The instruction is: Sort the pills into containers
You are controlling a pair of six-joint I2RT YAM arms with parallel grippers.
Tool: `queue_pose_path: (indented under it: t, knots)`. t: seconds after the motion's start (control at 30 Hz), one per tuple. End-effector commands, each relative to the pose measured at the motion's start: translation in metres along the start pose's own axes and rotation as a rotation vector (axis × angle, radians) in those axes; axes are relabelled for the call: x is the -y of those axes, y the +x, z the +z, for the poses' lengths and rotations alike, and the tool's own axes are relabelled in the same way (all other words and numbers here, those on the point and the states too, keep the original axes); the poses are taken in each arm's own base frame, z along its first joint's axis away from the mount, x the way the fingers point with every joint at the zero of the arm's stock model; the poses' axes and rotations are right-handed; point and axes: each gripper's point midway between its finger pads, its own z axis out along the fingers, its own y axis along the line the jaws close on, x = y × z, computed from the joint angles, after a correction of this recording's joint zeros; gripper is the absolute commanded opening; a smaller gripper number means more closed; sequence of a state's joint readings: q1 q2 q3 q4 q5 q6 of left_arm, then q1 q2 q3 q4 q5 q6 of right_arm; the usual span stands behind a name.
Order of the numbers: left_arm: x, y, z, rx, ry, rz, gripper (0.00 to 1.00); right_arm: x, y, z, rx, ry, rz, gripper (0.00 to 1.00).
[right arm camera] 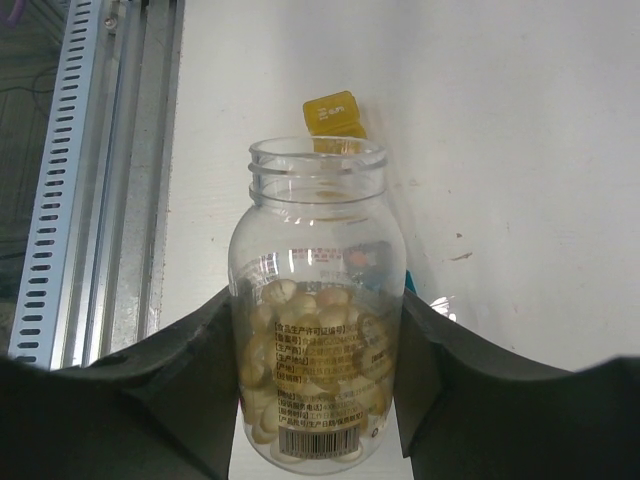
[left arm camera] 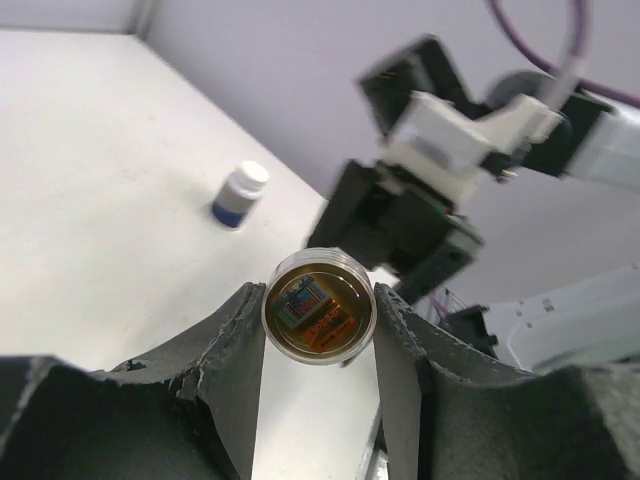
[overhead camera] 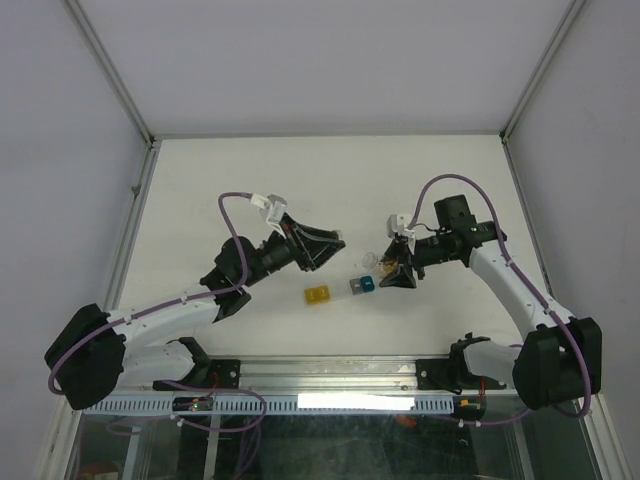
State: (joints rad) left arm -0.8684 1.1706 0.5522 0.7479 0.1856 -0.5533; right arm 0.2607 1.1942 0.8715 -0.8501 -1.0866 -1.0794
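The right gripper [right arm camera: 318,322] is clamping a clear, open bottle [right arm camera: 318,230] of pale pills [right arm camera: 300,305]. The bottle's long axis is roughly upright across the fingers, mouth up and tipped somewhat forward. The yellow container [right arm camera: 332,113] is sitting just beyond that mouth, dead ahead. The left gripper [left arm camera: 318,312], pinching a round vial [left arm camera: 318,330], looks farther off.

tbl [overhead camera: 330,180]: yel container [overhead camera: 317,295], blue container [overhead camera: 366,284]

Both arms stretched forward and bent inward, the 2 grippers pointing at each other, near but apart. Left gripper [overhead camera: 330,245]: fingers clamped on a round vial [left arm camera: 318,320]. Right gripper [overhead camera: 396,272]: fingers clamped on a clear bottle [right arm camera: 318,380].
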Motion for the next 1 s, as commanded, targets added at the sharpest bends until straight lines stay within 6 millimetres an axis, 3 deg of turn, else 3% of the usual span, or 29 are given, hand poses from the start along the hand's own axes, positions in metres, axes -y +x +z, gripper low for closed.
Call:
queue_pose_path:
  t: [0.0, 0.1, 0.23, 0.37, 0.5, 0.63, 0.77, 0.97]
  knots:
    - [-0.065, -0.013, -0.029, 0.051, -0.214, -0.170, 0.00, 0.002, -0.030, -0.012, 0.084, 0.027, -0.070, 0.00]
    - [-0.111, -0.013, -0.054, 0.068, -0.333, -0.264, 0.00, 0.001, -0.034, -0.015, 0.098, 0.036, -0.080, 0.00]
    - [-0.204, -0.017, -0.103, 0.161, -0.840, -0.253, 0.00, 0.001, -0.038, -0.020, 0.115, 0.053, -0.092, 0.00]
    - [-0.255, -0.019, -0.152, 0.172, -1.288, -0.214, 0.07, 0.000, -0.041, -0.023, 0.127, 0.068, -0.101, 0.00]
    - [-0.280, -0.027, -0.175, 0.221, -1.448, -0.170, 0.11, 0.000, -0.042, -0.024, 0.131, 0.072, -0.108, 0.00]
    - [-0.299, -0.031, -0.189, 0.253, -1.503, -0.215, 0.12, 0.000, -0.044, -0.026, 0.134, 0.081, -0.114, 0.00]
    - [-0.319, -0.029, -0.196, 0.232, -1.531, -0.273, 0.20, -0.001, -0.046, -0.028, 0.142, 0.088, -0.120, 0.00]
    - [-0.341, 0.002, -0.206, 0.118, -1.616, -0.353, 0.28, -0.001, -0.049, -0.033, 0.157, 0.100, -0.123, 0.00]
